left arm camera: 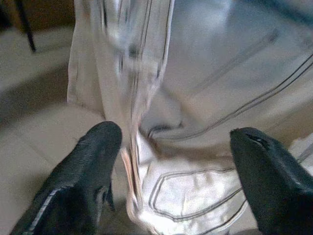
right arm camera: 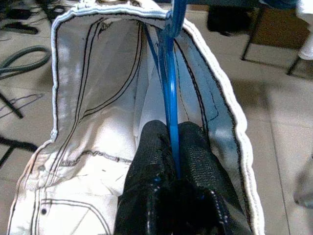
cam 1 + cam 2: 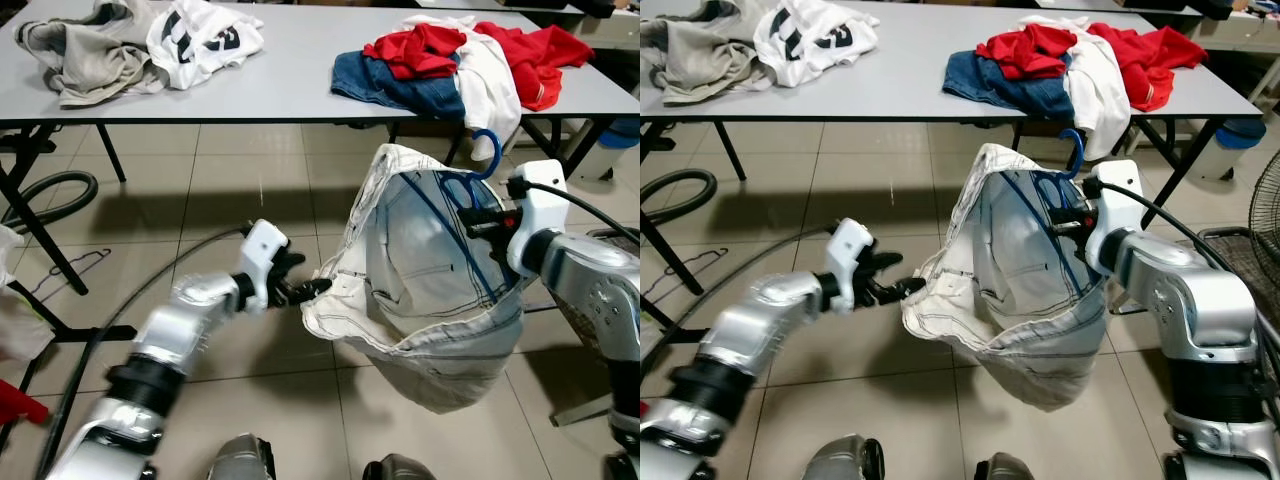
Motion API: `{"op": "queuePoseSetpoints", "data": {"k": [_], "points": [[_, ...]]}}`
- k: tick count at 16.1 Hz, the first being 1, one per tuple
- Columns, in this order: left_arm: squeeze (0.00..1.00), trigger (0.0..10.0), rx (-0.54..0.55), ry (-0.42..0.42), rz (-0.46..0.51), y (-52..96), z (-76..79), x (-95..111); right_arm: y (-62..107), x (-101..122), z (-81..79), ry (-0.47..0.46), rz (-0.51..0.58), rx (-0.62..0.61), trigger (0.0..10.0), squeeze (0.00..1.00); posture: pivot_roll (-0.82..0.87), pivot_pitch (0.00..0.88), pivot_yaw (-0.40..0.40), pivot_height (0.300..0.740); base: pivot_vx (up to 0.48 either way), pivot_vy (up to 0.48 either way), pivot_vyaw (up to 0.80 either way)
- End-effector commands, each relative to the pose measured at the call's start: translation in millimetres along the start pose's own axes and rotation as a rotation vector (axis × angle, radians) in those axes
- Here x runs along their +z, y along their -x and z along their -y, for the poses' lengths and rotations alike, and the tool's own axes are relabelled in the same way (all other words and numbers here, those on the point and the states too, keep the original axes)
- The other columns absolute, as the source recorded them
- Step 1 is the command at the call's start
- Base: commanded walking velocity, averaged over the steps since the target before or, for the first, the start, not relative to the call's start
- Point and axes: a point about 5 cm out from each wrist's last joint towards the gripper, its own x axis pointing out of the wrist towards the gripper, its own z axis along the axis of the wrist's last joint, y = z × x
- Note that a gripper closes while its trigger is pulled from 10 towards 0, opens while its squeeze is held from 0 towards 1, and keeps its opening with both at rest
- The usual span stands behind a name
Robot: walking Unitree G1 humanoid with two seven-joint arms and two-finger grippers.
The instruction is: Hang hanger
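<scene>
White jeans (image 3: 430,290) hang mid-frame on my blue hanger (image 2: 170,83), right gripper (image 2: 172,147) clamping its wire; left gripper (image 1: 171,171) gapes around the waistband (image 1: 134,161).

1. One blue hanger (image 3: 487,150) is seen.
2. One white garment (image 3: 430,290) is counted on that hanger.
3. Two grippers are counted: left gripper (image 3: 318,289) and right gripper (image 2: 172,147).
4. One grey table (image 3: 290,85) is seen.
5. Two clothes piles are counted on it: a grey-and-white pile (image 3: 140,40) and a red, blue and white pile (image 3: 460,60).
6. One hose (image 3: 50,195) is seen on the floor.
7. One wire hanger (image 3: 70,272) is counted on the floor.
</scene>
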Motion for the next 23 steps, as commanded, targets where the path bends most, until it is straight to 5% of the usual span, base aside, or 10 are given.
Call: {"op": "queuePoseSetpoints", "data": {"k": [1, 5, 8, 11, 12, 15, 17, 20, 22, 23], "points": [[1.00, 10.0, -0.029, -0.028, 0.058, 8.9, -0.8, 21, 8.9, 16, 4.6, 0.046, 0.098, 0.043, 10.0, 0.00, -0.13, 0.000, -0.021, 0.740, 0.000, 0.000, 0.00], [1.00, 10.0, -0.079, -0.134, 0.198, 38.9, -7.6, 82, 23.7, 13, 11.9, 0.196, 0.113, 0.251, 10.0, 0.00, -0.12, 0.000, -0.008, 0.740, 0.000, 0.000, 0.00], [1.00, 10.0, -0.133, -0.287, 0.329, 55.4, -12.4, 153, 42.7, 12, 10.4, 0.408, 0.040, 0.599, 10.0, 0.00, -0.11, 0.000, -0.011, 0.740, 0.000, 0.000, 0.00], [1.00, 10.0, -0.267, -0.358, 0.366, 50.4, 0.7, 191, 48.9, 12, 10.1, 0.497, -0.041, 0.765, 10.0, 0.00, -0.11, 0.000, -0.014, 0.740, 0.000, 0.000, 0.00], [1.00, 10.0, -0.440, -0.298, 0.309, 40.2, 20.2, 192, 48.1, 16, 8.7, 0.533, -0.039, 0.806, 10.0, 0.00, -0.11, 0.000, -0.012, 0.740, 0.000, 0.000, 0.00], [1.00, 10.0, -0.605, -0.275, 0.086, 18.4, 43.7, 156, 46.2, 25, 4.3, 0.570, -0.007, 0.860, 10.0, 0.00, -0.11, 0.000, -0.005, 0.740, 0.000, 0.000, 0.00], [1.00, 10.0, -0.609, -0.275, -0.028, 6.6, 47.1, 132, 46.9, 28, 0.3, 0.584, 0.012, 0.887, 10.0, 0.00, -0.11, 0.000, 0.001, 0.740, 0.000, 0.000, 0.00], [1.00, 10.0, -0.581, -0.225, -0.053, -3.9, 52.1, 123, 47.8, 27, -3.9, 0.598, 0.019, 0.911, 10.0, 0.00, -0.12, 0.000, 0.005, 0.740, 0.000, 0.000, 0.00], [1.00, 10.0, -0.488, -0.326, -0.096, -11.6, 48.2, 113, 46.3, 29, -5.5, 0.604, 0.031, 0.915, 10.0, 0.00, -0.12, 0.000, 0.005, 0.740, 0.000, 0.000, 0.00], [0.85, 10.0, -0.442, -0.363, -0.093, -14.0, 43.7, 111, 46.3, 30, -6.6, 0.608, 0.038, 0.918, 10.0, 0.00, -0.12, 0.000, 0.005, 0.740, 0.000, 0.000, 0.00]]}}
